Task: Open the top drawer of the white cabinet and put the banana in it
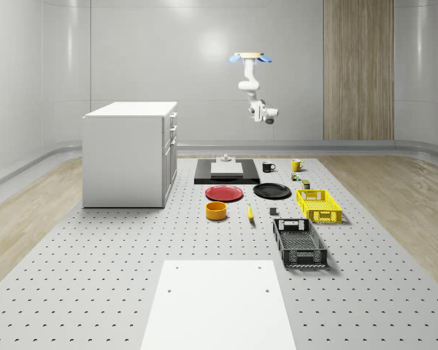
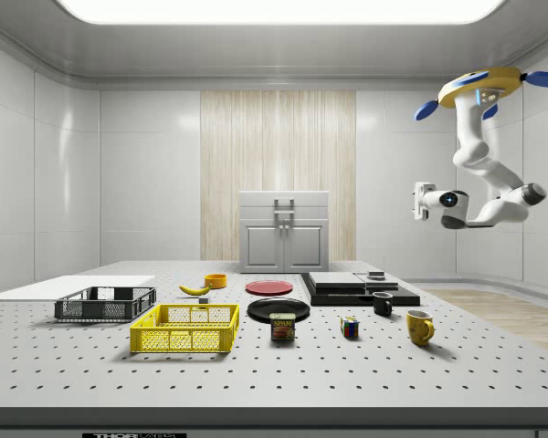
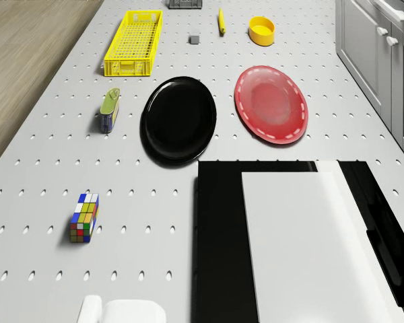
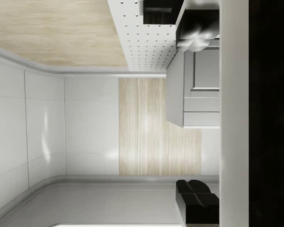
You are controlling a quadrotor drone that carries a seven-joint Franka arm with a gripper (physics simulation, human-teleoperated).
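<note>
The banana [image 1: 250, 212] lies flat on the worktop [image 1: 95, 292], just beside a yellow bowl [image 1: 216, 211] and in front of the red plate [image 1: 224, 193]. Its long axis runs near to far in the whole-scene view. It is well clear of the cabinet's front.

Farther back, at the whole-scene view's left, stands the white cabinet [image 1: 124, 157]. Its drawer fronts face the whole-scene view's right, toward the row of plates. The top drawer [image 2: 284, 201] looks fully shut, its handle proud of the face in the side view.

Farthest back, the drone [image 1: 252, 57] hovers high over the far end of the worktop, roughly above the black platform [image 1: 226, 175] and the mugs. The single arm hangs beneath it in a bend. The gripper [image 1: 269, 115] hangs in open air, well above everything on the worktop and touching nothing.

From the gripper, the drawer handle lies lower and toward the whole-scene view's left. The banana lies lower again and nearer the camera. I judge the handle to be the first target, so the coming move is a descent toward the cabinet's front.

How far apart the fingers stand cannot be told, and nothing shows in their hold.
</note>
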